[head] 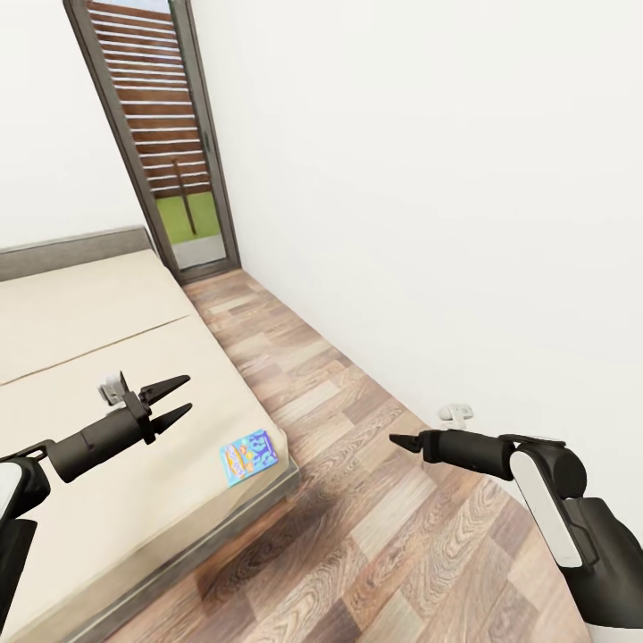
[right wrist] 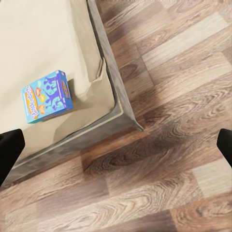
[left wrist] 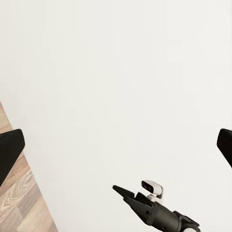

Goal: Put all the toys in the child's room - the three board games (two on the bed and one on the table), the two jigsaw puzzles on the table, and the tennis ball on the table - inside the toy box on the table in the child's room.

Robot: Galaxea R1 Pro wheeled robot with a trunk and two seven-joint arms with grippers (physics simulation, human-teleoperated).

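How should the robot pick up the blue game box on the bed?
The game box lies flat near the corner of the bed. Best guess: come straight down from above and pinch its two long edges, since it is thin. The left pincer is open and nearer.

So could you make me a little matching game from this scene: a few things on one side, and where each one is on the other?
Things:
1. board game
2. left gripper
3. right gripper
4. glass door

Places:
A. above the wooden floor
B. over the mattress
C. at the far end of the room
D. lying near the bed's corner

Pairs: 1-D, 2-B, 3-A, 4-C
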